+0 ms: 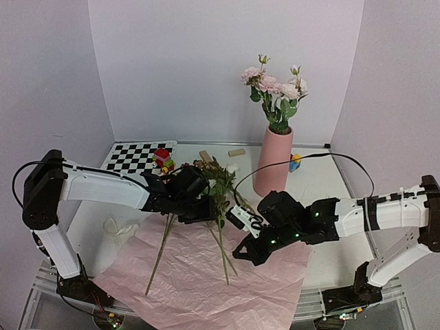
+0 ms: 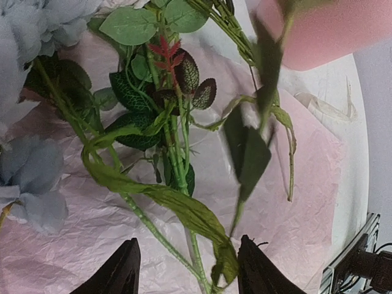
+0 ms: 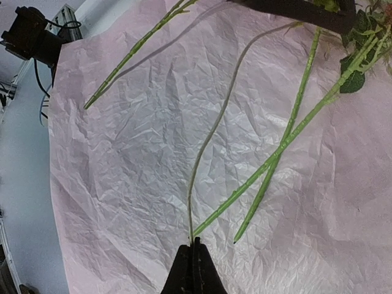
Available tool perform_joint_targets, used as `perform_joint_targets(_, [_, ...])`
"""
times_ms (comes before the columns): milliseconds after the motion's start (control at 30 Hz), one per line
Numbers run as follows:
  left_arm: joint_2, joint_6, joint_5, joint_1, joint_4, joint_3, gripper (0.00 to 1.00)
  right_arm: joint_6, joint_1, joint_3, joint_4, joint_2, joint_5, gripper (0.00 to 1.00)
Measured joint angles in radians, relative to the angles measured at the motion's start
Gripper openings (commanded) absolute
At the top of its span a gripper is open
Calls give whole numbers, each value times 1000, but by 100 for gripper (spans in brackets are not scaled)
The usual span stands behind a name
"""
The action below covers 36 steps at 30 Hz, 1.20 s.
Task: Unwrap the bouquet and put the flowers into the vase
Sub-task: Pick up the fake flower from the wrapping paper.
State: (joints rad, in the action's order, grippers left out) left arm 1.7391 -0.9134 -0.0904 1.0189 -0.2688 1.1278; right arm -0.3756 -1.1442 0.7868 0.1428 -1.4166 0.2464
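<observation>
The pink vase stands at the back with several pale pink flowers in it. The bouquet is unwrapped and its pink paper lies flat. The other flowers lie on it, light blue blooms and leaves among them. My left gripper is open low over the paper, with green stems and a leaf between its fingers. My right gripper is shut on the end of a thin grey-green stem. Two thicker green stems lie beside it.
A checkerboard and toy blocks lie at the back left. Wooden blocks sit near the wall, and a small toy is right of the vase. Cream ribbon lies left of the paper.
</observation>
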Motion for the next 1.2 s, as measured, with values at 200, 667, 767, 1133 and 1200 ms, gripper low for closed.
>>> perform_joint_targets(200, [60, -4, 20, -18, 14, 44, 50, 0, 0, -27, -24, 37, 1, 0])
perform_joint_targets(667, [105, 18, 72, -23, 27, 144, 58, 9, 0, -49, -40, 64, 0, 0])
perform_joint_targets(767, [114, 25, 83, -26, 30, 172, 54, 12, 0, -50, -41, 76, 1, 0])
perform_joint_targets(1133, [186, 24, 125, -65, 32, 210, 37, 21, 0, -50, -43, 133, 1, 0])
perform_joint_targets(1200, [196, 25, 131, -71, 33, 232, 31, 23, 0, -50, -43, 133, 1, 0])
